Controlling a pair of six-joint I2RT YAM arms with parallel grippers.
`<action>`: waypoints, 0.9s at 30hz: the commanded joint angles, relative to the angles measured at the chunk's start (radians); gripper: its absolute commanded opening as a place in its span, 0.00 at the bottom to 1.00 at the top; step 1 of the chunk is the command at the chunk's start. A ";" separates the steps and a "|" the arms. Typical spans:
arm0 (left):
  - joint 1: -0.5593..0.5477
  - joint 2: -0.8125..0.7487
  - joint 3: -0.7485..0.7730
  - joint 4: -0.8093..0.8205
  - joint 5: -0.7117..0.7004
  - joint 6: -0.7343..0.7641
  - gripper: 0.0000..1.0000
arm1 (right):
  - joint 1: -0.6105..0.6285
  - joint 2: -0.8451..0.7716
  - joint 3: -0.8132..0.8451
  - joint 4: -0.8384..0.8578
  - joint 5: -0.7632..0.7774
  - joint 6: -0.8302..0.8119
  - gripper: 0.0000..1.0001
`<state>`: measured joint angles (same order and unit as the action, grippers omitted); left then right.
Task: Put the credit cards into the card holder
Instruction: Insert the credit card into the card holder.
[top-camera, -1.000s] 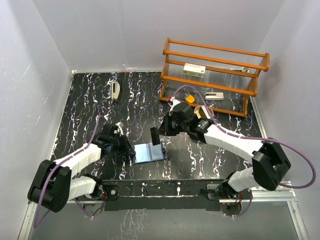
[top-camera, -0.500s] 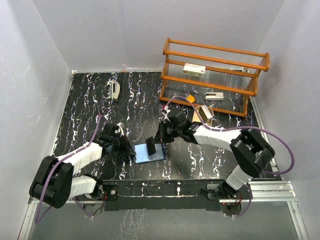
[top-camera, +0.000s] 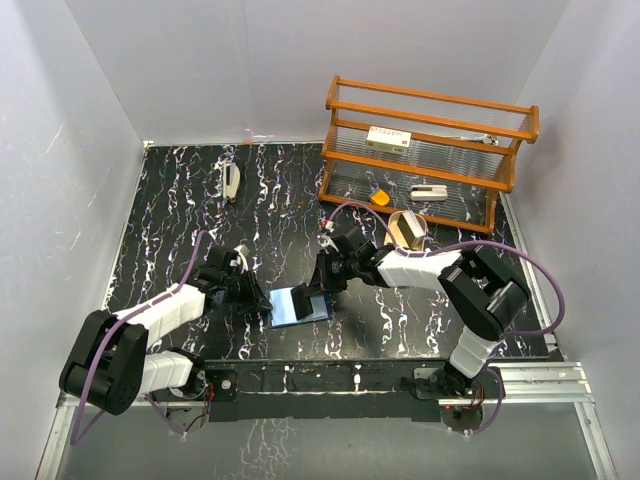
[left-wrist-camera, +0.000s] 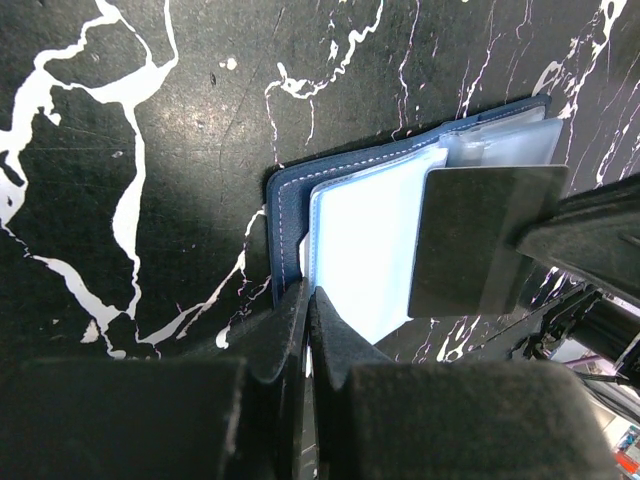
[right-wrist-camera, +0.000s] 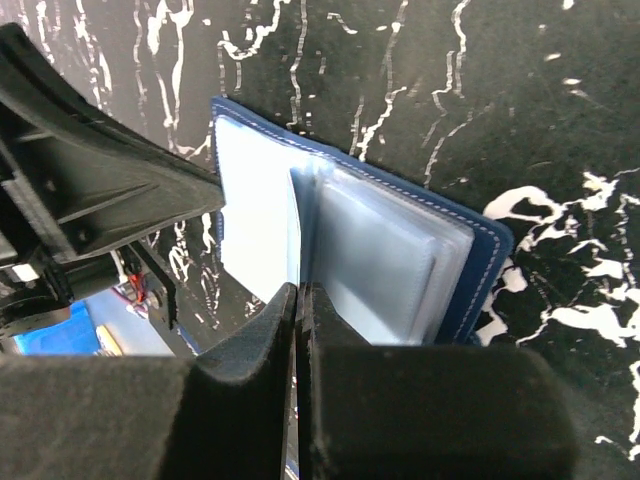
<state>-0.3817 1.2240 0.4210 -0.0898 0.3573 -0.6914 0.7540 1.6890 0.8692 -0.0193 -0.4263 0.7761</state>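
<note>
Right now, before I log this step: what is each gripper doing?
Left gripper: closed, pinching the card holder by its edge.
Right gripper: closed on a dark credit card.

Top view bright and even, soft shadows. Wrist views darker: fingers (left-wrist-camera: 260, 345) up close are blurred, near black. Pale inside of card holder (left-wrist-camera: 365, 250) glares, nearly washed out; table (left-wrist-camera: 150, 80) veins stay sharp.

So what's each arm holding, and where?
The right jaws grip a dark card by one end; the left jaws pinch the card holder at its edge.
</note>
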 joint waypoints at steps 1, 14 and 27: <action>-0.002 0.019 0.006 -0.033 -0.009 0.018 0.00 | -0.016 0.025 -0.006 0.014 -0.007 -0.034 0.00; -0.003 0.026 0.008 -0.039 -0.011 0.016 0.00 | -0.060 0.009 0.011 -0.076 0.018 -0.114 0.00; -0.002 0.043 0.015 -0.035 -0.004 0.011 0.00 | -0.059 0.094 0.026 -0.052 -0.046 -0.142 0.00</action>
<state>-0.3809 1.2552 0.4358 -0.0837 0.3752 -0.6918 0.6868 1.7626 0.8776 -0.0383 -0.5095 0.6933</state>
